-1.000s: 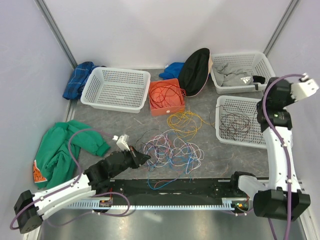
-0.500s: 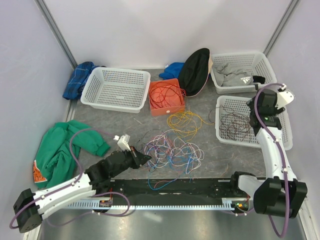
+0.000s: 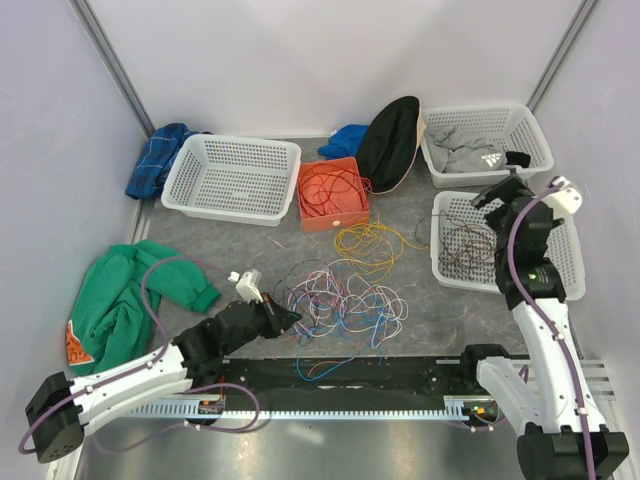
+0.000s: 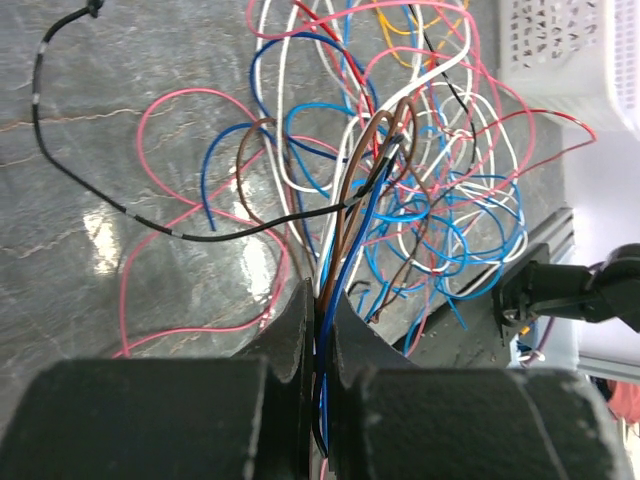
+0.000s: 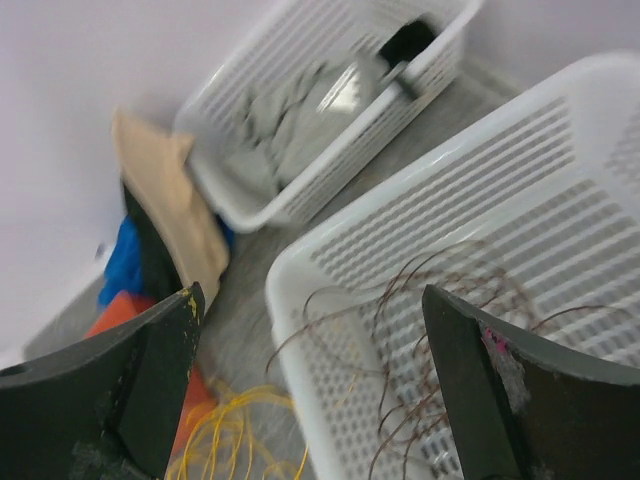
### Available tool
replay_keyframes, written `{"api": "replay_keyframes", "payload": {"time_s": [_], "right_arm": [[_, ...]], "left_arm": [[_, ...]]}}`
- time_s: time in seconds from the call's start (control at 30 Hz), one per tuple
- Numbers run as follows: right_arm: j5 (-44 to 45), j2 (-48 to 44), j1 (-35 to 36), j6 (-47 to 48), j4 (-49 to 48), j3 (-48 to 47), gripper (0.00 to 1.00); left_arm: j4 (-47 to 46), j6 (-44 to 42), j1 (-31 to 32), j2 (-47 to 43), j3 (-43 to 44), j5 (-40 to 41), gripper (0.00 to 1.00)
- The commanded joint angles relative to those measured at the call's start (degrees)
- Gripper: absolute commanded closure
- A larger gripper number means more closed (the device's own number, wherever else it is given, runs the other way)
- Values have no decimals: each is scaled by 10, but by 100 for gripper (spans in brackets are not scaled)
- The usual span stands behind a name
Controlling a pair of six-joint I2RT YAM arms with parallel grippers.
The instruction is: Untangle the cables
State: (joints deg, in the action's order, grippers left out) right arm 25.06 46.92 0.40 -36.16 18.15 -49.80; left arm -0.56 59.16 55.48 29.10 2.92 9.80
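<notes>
Where the green garment (image 3: 120, 290) lies: we see it crumpled on the left side of the table (image 3: 240, 250), apart from the wires.
Large white basket (image 3: 240, 143): we see it at the back, just left of the orange box.
Left gripper (image 3: 290, 318): we find its jaws pressed together on a few strands of the tangle. In the wrist view, brown and blue strands run up from between the fingers (image 4: 290, 340).
Tangle of cables (image 3: 345, 300): we see pink, blue, white and purple loops heaped mid-table toward the front, just right of the left gripper.
Orange box (image 3: 330, 226): we see it behind the tangle, holding coiled orange-red wires.
Yellow cables (image 3: 368, 240): we see them loose on the table between the orange box and the tangle.
Near white basket (image 3: 437, 240): we see thin brown cables (image 3: 465, 250) lying inside it.
Right gripper (image 3: 497, 192): we see it above the far edge of that basket, fingers spread wide with nothing between them.
</notes>
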Motion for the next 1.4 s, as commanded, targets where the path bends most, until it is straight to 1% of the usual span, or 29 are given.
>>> {"api": "replay_keyframes", "payload": {"time_s": [0.0, 0.07, 0.1, 0.13, 0.27, 0.33, 0.4, 0.5, 0.6, 0.73, 0.77, 0.83, 0.97, 1.0, 1.03, 1.1, 1.2, 1.3, 1.37], "right_arm": [[-124, 36, 81, -12, -46, 39, 2], [-101, 64, 120, 1, -54, 43, 2], [-92, 70, 150, 20, -58, 44, 2], [-75, 83, 160, 27, -63, 45, 2], [-42, 131, 172, 62, -72, 28, 2], [-29, 166, 171, 61, -68, 17, 2], [-23, 178, 171, 51, -67, 15, 2], [-9, 174, 167, 8, -87, 38, 2], [1, 145, 161, -50, -116, 82, 2], [-22, 80, 145, -156, -197, 166, 2], [-31, 71, 138, -203, -236, 198, 2], [-51, 63, 135, -241, -255, 216, 2], [-60, 63, 129, -338, -296, 254, 2], [-57, 62, 128, -371, -311, 263, 2], [-55, 58, 127, -384, -339, 273, 2], [-40, 63, 123, -429, -349, 287, 2], [-32, 86, 109, -469, -370, 298, 2], [-50, 114, 80, -507, -400, 314, 3], [-55, 121, 60, -520, -435, 328, 6]], "left_arm": [[-16, 5, 2, 19, -15, 21, 98], [-16, 5, 2, 25, -10, 21, 98], [-14, 5, 2, 30, -6, 22, 98], [-13, 6, 2, 30, -5, 22, 98], [0, 7, 1, 30, 4, 29, 98], [2, 8, 2, 29, 8, 32, 98], [2, 13, 2, 27, 5, 36, 98], [2, 22, 2, 26, 1, 36, 98], [2, 26, 1, 25, -5, 34, 98], [2, 29, 2, 25, -12, 32, 98], [2, 30, 2, 25, -12, 31, 98], [0, 30, 1, 25, -13, 29, 98], [-7, 31, 1, 28, -13, 26, 98], [-8, 31, 2, 29, -13, 27, 98], [-9, 30, 2, 30, -13, 25, 98], [-12, 31, 2, 31, -13, 22, 98], [-16, 36, 1, 34, -17, 21, 98], [-18, 40, 2, 36, -20, 19, 98], [-17, 40, 1, 34, -20, 18, 98]]}}
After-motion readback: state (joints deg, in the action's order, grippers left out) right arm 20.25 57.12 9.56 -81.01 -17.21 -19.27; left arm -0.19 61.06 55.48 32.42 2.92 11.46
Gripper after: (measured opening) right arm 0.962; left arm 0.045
